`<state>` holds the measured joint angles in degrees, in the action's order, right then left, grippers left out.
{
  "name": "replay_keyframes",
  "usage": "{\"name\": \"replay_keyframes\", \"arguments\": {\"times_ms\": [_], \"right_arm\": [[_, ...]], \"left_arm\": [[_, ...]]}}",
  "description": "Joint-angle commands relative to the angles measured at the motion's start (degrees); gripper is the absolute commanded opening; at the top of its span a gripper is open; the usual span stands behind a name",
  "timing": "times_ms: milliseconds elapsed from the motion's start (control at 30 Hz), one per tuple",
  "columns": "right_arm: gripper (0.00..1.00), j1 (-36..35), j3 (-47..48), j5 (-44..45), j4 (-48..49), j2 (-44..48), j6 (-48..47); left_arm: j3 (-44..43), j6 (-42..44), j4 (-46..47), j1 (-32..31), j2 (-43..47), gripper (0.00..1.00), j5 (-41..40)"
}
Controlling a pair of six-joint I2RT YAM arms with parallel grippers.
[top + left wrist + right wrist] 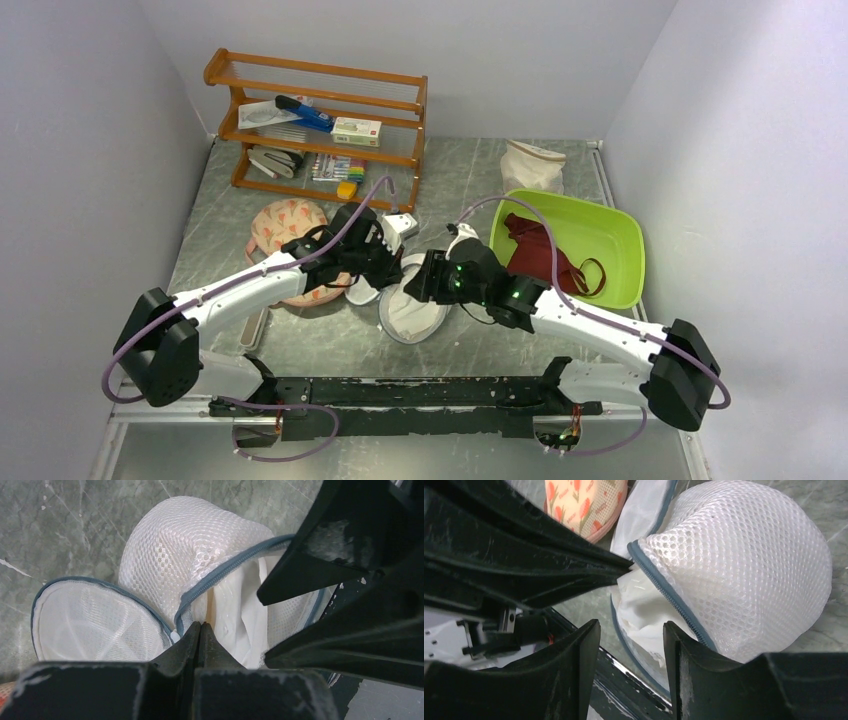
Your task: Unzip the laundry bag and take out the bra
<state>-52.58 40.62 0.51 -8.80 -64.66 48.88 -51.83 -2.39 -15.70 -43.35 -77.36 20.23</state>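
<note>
The white mesh laundry bag [412, 308] lies open at mid-table, its grey zipper rim parted. One domed half [190, 545] stands up, the flat half [95, 620] lies beside it, and the white bra shows inside [644, 605]. My left gripper [200, 626] is shut at the domed half's rim, by the zipper, and seems to pinch it. My right gripper [631, 640] is open just in front of the opening, with nothing between its jaws. A maroon cloth item lies in the green tub, away from both grippers.
The green tub [620, 285] sits right of the bag. A peach floral padded item [285, 225] lies left of it and shows in the right wrist view [584, 500]. A cream sack [530, 160] and a wooden rack [320, 120] stand at the back.
</note>
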Motion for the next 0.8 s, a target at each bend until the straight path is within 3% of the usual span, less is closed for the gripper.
{"name": "replay_keyframes", "arguments": {"times_ms": [0,467,767], "right_arm": [[0.50,0.1,-0.5,5.1,5.9,-0.8,6.8],[0.47,0.6,-2.1,7.0,11.3,-5.1,5.9],[0.26,0.6,-1.9,4.8,13.3,-6.1,3.8]], "left_arm": [[-1.3,-0.2,2.1,-0.4,1.6,0.07,3.0],[-1.2,0.0,2.3,-0.4,1.8,0.07,4.7],[-1.4,0.0,2.0,-0.4,1.7,0.07,3.8]]}}
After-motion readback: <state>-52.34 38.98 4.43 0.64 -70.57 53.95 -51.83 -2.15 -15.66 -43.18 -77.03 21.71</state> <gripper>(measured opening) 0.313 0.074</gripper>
